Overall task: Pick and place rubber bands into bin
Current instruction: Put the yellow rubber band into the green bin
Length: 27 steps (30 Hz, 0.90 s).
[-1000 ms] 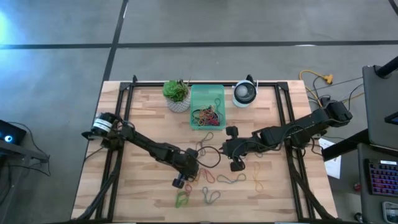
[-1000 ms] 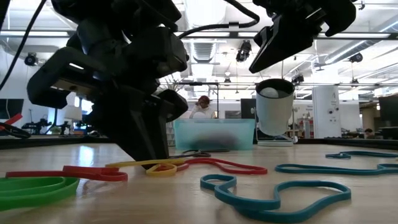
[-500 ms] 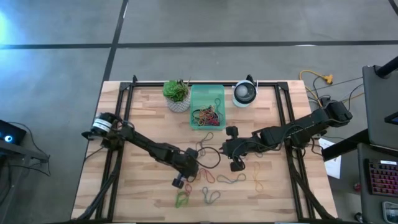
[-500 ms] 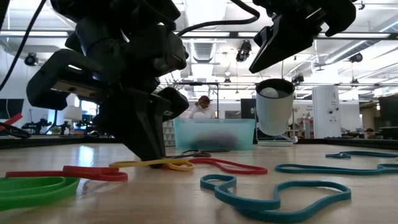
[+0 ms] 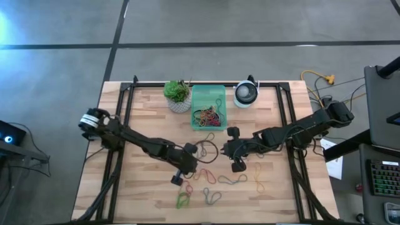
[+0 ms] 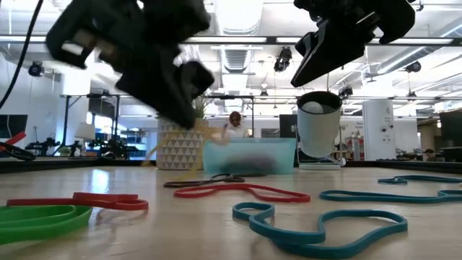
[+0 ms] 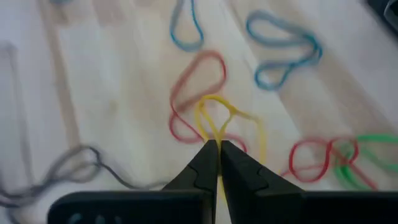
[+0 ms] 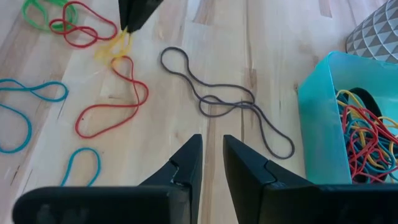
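My left gripper (image 7: 214, 146) is shut on a yellow rubber band (image 7: 231, 127) and hangs above the table's middle (image 5: 192, 167), in the low view high on the left (image 6: 180, 94). Red (image 7: 199, 87), blue (image 7: 283, 46) and green (image 7: 367, 155) bands lie flat on the wood beneath it. My right gripper (image 8: 211, 146) hovers a little to the right (image 5: 232, 155), open by a narrow gap and touching nothing. The mint-green bin (image 5: 208, 107) stands at the far edge with several bands inside (image 8: 364, 143). My left gripper pinches the yellow band between its two fingertips near the middle of the loop (image 7: 213, 132), coming from above and pointing down. The band hangs slack below the fingers (image 8: 115, 46). Whether its lower end touches the wood I cannot tell.
A long grey band (image 8: 224, 102) lies between the grippers and the bin. A potted plant (image 5: 178, 95) stands left of the bin, a round white device (image 5: 245, 94) right of it. More bands lie toward the near edge: teal (image 6: 325, 224), red (image 6: 238, 191), green (image 6: 36, 217).
My left gripper, now shut, has risen from the table and taken the yellow band up with it. The band lay on the wood beside the red one; now it hangs from the fingers. The red band stays where it was. The right arm has kept still.
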### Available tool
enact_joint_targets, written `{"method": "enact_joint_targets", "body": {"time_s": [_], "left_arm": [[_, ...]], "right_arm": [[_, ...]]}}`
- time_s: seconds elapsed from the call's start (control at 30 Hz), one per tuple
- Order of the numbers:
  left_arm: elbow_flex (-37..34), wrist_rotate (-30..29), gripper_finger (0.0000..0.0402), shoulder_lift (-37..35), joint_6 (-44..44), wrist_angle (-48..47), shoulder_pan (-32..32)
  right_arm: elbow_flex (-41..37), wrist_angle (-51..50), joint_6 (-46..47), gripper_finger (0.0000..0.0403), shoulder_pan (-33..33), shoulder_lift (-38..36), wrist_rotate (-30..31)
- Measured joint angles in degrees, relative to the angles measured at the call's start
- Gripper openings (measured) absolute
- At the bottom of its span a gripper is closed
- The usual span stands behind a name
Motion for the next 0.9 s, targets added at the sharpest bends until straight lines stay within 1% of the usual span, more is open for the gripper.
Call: {"method": "enact_joint_targets", "body": {"time_s": [0.1,0.17,0.43,0.53,0.6,0.73,0.9], "left_arm": [[0.07,-1.57,0.0,-2.15,0.22,0.27,-0.01],[0.0,-4.61,0.0,-3.6,1.47,-0.25,-0.01],[0.45,-22.81,0.0,-7.29,6.69,0.7,1.61],[1.18,-27.94,0.0,-7.41,7.82,1.59,3.59],[1.49,-29.45,0.0,-7.38,8.81,3.03,5.4],[2.41,-29.63,0.0,-7.25,10.65,7.34,9.72],[3.99,-29.77,0.0,-7.21,13.16,9.86,15.39]], "right_arm": [[-0.02,0.02,0.09,0.0059,0.0,0.0,-0.02],[-0.02,0.02,0.09,0.0058,0.0,0.0,0.0],[-0.02,0.09,0.09,0.0059,0.0,0.0,0.0],[-0.02,0.09,0.07,0.0059,0.0,0.0,0.01],[-0.02,0.11,0.07,0.0058,-0.01,0.0,-0.02],[-0.02,0.11,0.07,0.0059,-0.02,0.0,-0.02],[-0.02,0.09,-0.15,0.0059,0.0,0.0,0.0]]}}
